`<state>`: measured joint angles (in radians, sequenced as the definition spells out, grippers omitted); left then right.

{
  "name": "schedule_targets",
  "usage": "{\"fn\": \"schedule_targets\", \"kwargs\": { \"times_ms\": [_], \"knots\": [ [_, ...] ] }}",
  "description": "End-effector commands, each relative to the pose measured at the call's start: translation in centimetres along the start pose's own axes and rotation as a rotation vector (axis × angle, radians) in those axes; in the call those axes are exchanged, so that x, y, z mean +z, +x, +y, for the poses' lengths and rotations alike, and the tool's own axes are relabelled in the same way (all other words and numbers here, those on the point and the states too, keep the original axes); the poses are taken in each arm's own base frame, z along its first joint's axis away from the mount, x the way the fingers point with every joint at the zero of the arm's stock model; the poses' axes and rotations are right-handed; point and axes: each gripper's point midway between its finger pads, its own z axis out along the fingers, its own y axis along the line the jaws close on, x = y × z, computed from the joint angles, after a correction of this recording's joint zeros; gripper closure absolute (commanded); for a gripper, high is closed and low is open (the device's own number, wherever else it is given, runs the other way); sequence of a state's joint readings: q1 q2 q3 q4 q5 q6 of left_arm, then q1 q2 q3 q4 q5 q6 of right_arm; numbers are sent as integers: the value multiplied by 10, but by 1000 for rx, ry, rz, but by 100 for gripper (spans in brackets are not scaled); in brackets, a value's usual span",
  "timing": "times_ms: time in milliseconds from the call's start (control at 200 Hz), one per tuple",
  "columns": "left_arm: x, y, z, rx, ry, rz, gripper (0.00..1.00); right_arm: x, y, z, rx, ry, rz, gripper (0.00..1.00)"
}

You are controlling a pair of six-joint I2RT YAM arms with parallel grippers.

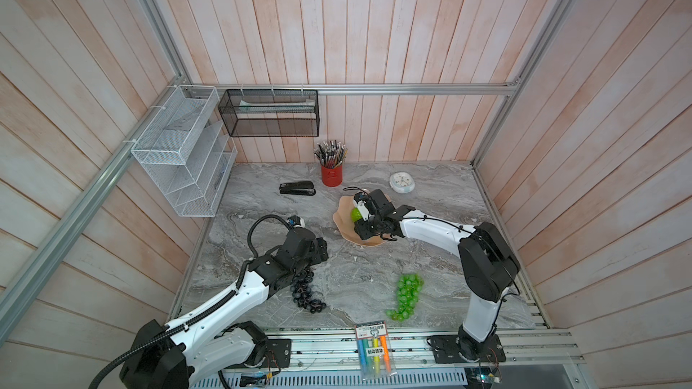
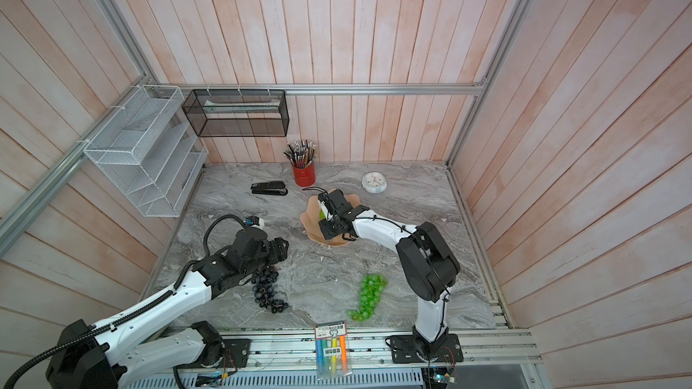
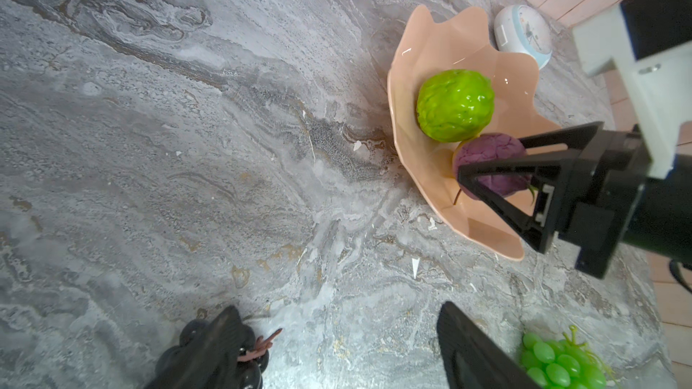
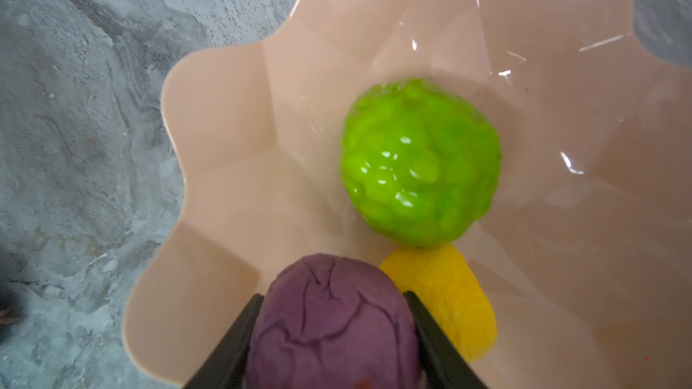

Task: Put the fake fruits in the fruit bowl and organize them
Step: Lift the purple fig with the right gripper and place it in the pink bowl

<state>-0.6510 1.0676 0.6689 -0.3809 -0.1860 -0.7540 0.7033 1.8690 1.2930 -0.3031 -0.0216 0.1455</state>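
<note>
1. Right wrist view. The right gripper (image 4: 333,304) is seen clamped on the purple fruit (image 4: 333,334), one finger on each flank. The fruit is held inside the fruit bowl (image 4: 224,114), close to its wall; whether it rests on the bowl floor cannot be told. The lime-green ball (image 4: 419,162) is seated mid-bowl. The yellow fruit (image 4: 449,304) is laid just beside the ball and close against the purple fruit.

2. Left wrist view. The left gripper (image 3: 337,349) is spread wide with nothing held; bare table (image 3: 168,181) is seen between its fingers. The dark grape bunch (image 3: 190,331) is found against one finger, its brown stem poking into the gap. The green grape bunch (image 3: 558,364) is noted on the table beyond the other finger. The bowl is seen ahead, well apart.

3. Top views. In both top views the dark grape bunch is partly covered by the left wrist, and the green grape bunch lies alone. Both are well apart from the bowl, which is set toward the back near the white clock (image 1: 401,182) and the red pencil cup (image 1: 331,175).

4. Step judged. The third of five fruits is being set down and its release is pending. For the next move, the jaws are to be parted and lifted clear so that neither neighbour is knocked. The dark grape bunch is then to be gripped near its stem and carried to the bare side of the bowl.
</note>
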Motion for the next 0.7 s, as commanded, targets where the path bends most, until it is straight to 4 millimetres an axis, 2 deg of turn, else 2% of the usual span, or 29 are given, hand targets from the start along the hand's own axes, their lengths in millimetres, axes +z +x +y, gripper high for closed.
{"fn": "schedule_targets", "kwargs": {
  "times_ms": [0,325,530,660,695],
  "knots": [
    [-1,1,5,-4,-30,3,16,10,-4,2,-10,-22,-2,52],
    [-5,0,7,-20,-30,-5,16,24,7,-9,-19,13,38,49],
    [-6,-3,4,-10,-28,-6,16,24,1,-10,-21,19,26,37],
    [-9,-4,4,-6,-25,-13,14,13,-9,-7,-29,15,5,27],
    [-9,-4,5,-6,-27,-13,8,10,-10,-7,-32,15,2,26]
  ]
}}
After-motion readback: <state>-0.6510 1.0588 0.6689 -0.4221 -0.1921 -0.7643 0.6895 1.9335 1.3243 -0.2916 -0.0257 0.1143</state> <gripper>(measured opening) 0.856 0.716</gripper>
